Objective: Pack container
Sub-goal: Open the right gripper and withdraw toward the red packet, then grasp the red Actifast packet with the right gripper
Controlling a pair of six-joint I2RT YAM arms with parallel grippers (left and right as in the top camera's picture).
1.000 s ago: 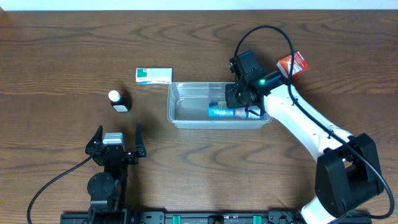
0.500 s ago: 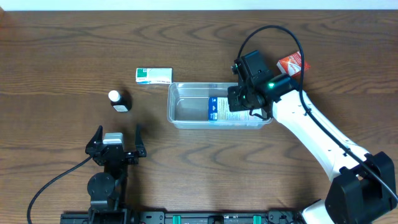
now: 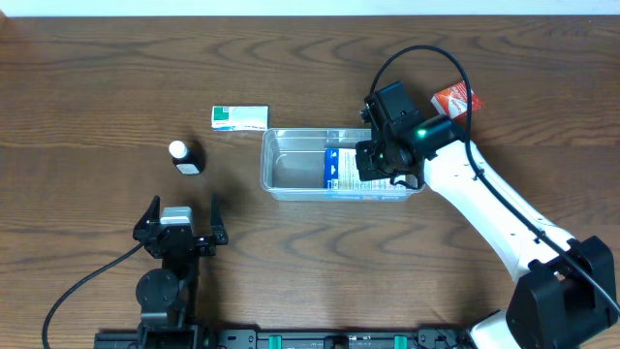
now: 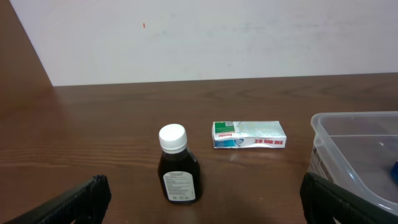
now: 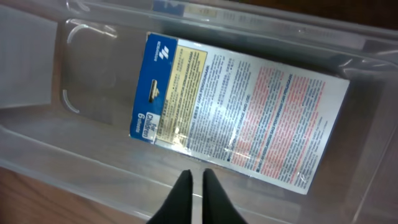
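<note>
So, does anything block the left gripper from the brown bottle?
Nothing visible: bare table lies between the left gripper and the white-capped brown bottle; the green-and-white box lies farther back, off to the side.

The container (image 3: 281, 173) lies around the middle of the desk (image 3: 87, 78), somewhat nearer the far edge, its long sides parallel to that edge. A blue and white box (image 3: 341, 169) lies flat in its right half. The right gripper (image 3: 374, 167) hangs over the container's right end, its fingers hidden under the wrist. A green and white box (image 3: 239, 117) lies just beyond the container's far left corner, and a dark bottle (image 3: 187, 158) with a white cap stands further left. A red packet (image 3: 455, 99) lies toward the far right corner. The left gripper (image 3: 182, 215) sits by the near edge, fingers spread, holding nothing.
</note>
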